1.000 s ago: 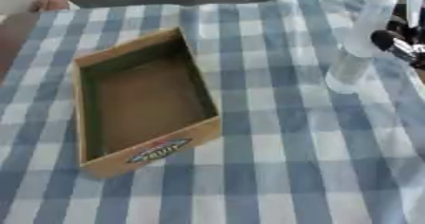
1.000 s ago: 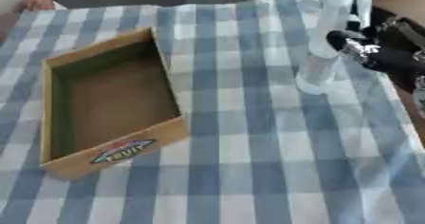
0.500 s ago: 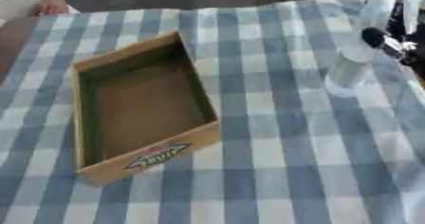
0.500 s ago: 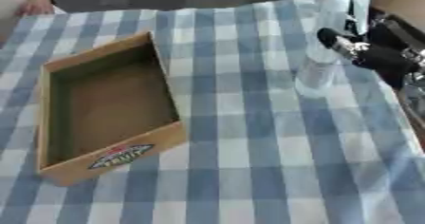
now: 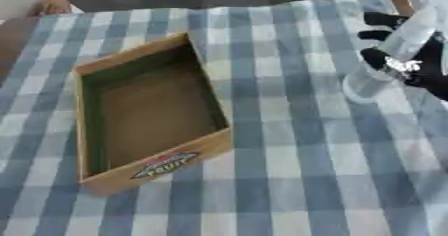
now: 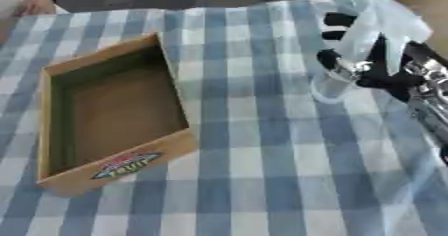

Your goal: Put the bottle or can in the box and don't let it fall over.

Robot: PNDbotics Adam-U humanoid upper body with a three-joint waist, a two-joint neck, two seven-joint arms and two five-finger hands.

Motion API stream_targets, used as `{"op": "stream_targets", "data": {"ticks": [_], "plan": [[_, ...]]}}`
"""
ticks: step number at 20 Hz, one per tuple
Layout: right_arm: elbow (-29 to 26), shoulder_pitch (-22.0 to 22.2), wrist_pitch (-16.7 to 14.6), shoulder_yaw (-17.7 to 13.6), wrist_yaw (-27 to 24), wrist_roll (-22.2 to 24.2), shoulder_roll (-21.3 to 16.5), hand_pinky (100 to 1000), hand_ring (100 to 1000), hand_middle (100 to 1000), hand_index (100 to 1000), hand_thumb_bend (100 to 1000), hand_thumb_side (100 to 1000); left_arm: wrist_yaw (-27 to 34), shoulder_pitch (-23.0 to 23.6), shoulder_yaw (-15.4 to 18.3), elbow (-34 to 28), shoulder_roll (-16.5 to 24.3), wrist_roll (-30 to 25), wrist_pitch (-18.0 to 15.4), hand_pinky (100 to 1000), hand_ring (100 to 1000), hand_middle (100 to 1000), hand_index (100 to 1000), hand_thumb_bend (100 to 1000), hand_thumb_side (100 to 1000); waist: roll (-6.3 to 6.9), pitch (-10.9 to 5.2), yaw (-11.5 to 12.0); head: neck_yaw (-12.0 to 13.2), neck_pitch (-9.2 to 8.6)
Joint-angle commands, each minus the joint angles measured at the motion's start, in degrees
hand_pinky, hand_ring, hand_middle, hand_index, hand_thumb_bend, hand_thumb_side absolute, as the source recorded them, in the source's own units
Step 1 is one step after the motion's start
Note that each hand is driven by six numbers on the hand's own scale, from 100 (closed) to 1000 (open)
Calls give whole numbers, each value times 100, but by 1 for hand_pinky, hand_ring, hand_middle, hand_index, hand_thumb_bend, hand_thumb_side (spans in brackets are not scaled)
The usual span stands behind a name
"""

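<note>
A clear plastic bottle (image 5: pixel 392 47) stands tilted at the right of the blue-and-white checked cloth, its base (image 6: pixel 331 86) low over the cloth. I cannot tell whether the base touches. My right hand (image 6: pixel 389 72) comes in from the right, with its black fingers (image 5: pixel 379 59) open and straight on either side of the bottle's middle and upper part. An open cardboard box (image 5: pixel 96 177) with a fruit label on its near wall lies left of centre, with nothing inside it. The box is well to the left of the bottle. My left hand shows in no view.
The checked cloth (image 5: pixel 289 180) covers the table, with open cloth between box and bottle and along the near side. The table's far edge (image 5: pixel 227 6) runs along the top, with dark floor beyond it.
My right hand's fingers have moved from beside the bottle to either side of it. The whole picture has shifted a little, so the camera moved. The box has stayed where it was.
</note>
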Motion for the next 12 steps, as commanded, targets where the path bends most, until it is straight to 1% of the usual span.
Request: {"op": "stream_targets", "data": {"ticks": [1, 5, 6, 9, 10, 12], "plan": [[84, -127, 6, 9, 155, 47, -73, 833, 916, 1000, 860, 372, 209, 28, -51, 27, -86, 94, -24, -5, 1000, 1000, 762, 708, 100, 617, -11, -68, 25, -23, -94], [183, -255, 61, 107, 245, 171, -14, 810, 888, 1000, 848, 361, 145, 30, -57, 25, -89, 80, -36, -8, 1000, 1000, 761, 708, 100, 618, -11, -45, 52, -52, -104], [195, -283, 75, 131, 262, 212, 1, 797, 871, 1000, 834, 357, 109, 31, -58, 24, -90, 78, -40, -8, 1000, 1000, 761, 708, 100, 617, -11, -44, 59, -60, -108], [234, -332, 104, 181, 297, 277, 54, 760, 832, 971, 805, 348, 100, 35, -59, 28, -92, 75, -45, -12, 1000, 1000, 761, 708, 100, 617, -10, -44, 71, -65, -115], [250, -339, 104, 191, 306, 276, 68, 726, 804, 953, 789, 338, 100, 36, -57, 28, -92, 76, -47, -13, 1000, 1000, 761, 708, 100, 617, -12, -45, 73, -65, -118], [288, -351, 89, 203, 301, 230, 93, 680, 775, 926, 759, 312, 100, 39, -54, 27, -90, 74, -53, -12, 1000, 1000, 761, 708, 100, 618, -16, -46, 75, -63, -126]]}}
